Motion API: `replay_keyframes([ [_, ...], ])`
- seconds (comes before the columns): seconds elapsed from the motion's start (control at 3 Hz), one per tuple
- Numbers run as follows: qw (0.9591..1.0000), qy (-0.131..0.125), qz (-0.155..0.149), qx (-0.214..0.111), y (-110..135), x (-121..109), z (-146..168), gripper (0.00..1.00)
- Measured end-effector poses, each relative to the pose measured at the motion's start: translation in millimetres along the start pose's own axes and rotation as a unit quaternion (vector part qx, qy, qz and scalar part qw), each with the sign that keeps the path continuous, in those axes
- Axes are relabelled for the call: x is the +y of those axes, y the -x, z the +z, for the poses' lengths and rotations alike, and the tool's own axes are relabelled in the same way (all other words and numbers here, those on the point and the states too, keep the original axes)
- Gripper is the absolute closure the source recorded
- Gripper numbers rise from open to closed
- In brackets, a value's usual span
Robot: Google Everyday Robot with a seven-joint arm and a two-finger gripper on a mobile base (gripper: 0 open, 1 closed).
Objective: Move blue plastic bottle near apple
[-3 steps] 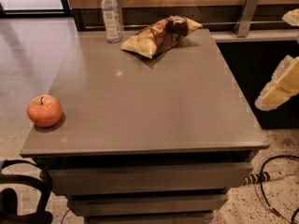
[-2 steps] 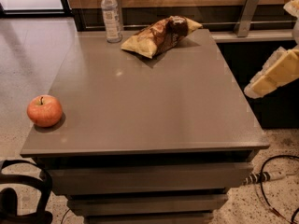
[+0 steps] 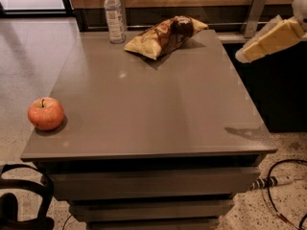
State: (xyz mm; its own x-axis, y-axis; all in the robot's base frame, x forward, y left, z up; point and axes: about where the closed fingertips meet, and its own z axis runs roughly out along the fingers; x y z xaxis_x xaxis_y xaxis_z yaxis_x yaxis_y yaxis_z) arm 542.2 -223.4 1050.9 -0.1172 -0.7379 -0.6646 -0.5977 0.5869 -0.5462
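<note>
At the back-left corner of the counter (image 3: 158, 109), we're seeing the blue plastic bottle (image 3: 114, 16) standing upright with its white cap on, right up against the back edge. The apple (image 3: 45, 113) is sitting way over at the front-left edge, stem up, well apart from the bottle, with bare counter lying between the two.

Just to the right of the bottle, a yellow-and-brown snack bag (image 3: 165, 35) is lying crumpled on its side along the back, near the bottle but not touching it.

The claw (image 3: 268, 42) is hanging in the air at the upper right, past the counter's right edge, tilting down and to the left toward the counter. It's pale yellow and isn't touching anything, and it's wide open.

A soft shadow (image 3: 244, 131) is falling near the front-right corner. Down on the speckled floor, some cables (image 3: 283, 186) are trailing off to the right.
</note>
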Motion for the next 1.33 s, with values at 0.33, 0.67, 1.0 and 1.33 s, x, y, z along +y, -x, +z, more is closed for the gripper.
replay_keyframes([
  [0.33, 0.9977, -0.005, 0.019, -0.065, 28, -17, 19, 0.0],
  [0.67, 0.9977, -0.005, 0.019, -0.064, 28, -17, 19, 0.0],
  [1.0, 0.9965, 0.0, 0.03, -0.078, 39, -24, 40, 0.0],
  [1.33, 0.9921, 0.018, 0.06, -0.109, 57, -30, 93, 0.0],
])
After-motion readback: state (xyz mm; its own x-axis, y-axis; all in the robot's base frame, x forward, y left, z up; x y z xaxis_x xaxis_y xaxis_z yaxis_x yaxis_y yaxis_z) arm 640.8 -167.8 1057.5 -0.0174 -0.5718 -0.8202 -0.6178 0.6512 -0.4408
